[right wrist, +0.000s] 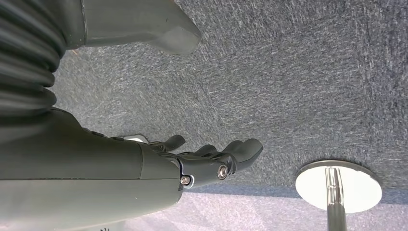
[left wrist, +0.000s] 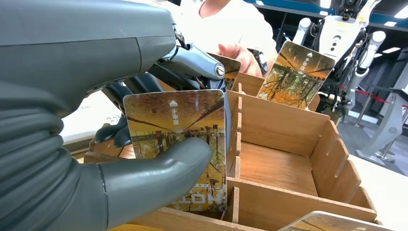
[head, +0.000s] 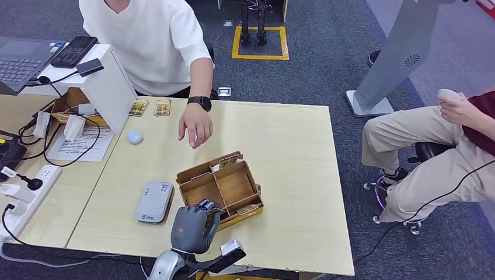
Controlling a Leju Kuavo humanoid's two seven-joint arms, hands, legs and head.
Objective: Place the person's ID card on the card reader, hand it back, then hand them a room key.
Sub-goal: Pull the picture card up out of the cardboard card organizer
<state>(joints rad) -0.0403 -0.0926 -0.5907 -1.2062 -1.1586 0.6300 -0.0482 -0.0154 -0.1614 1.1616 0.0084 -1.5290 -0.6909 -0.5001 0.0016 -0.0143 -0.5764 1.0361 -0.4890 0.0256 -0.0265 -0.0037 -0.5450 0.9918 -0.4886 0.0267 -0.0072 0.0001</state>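
My left hand [head: 192, 227] is at the near corner of the wooden card box [head: 236, 188]. In the left wrist view its thumb [left wrist: 159, 178] and dark fingers pinch a room key card [left wrist: 175, 125] with a brown tree picture, held upright at the box's near compartment. A second such card [left wrist: 296, 74] stands in the far compartment of the box [left wrist: 288, 125]. The grey card reader [head: 154, 201] lies on the table left of the box. The person's hand [head: 195, 125] hangs above the table beyond the box. My right hand [right wrist: 211, 161] hangs over carpet with fingers apart, holding nothing.
Two small cards [head: 150, 107] lie at the table's far edge beside a white stand [head: 108, 87]. A small white object [head: 135, 137] sits left of the person's hand. Cables and a power strip [head: 23, 198] are at the left. A second person sits at the right [head: 432, 151].
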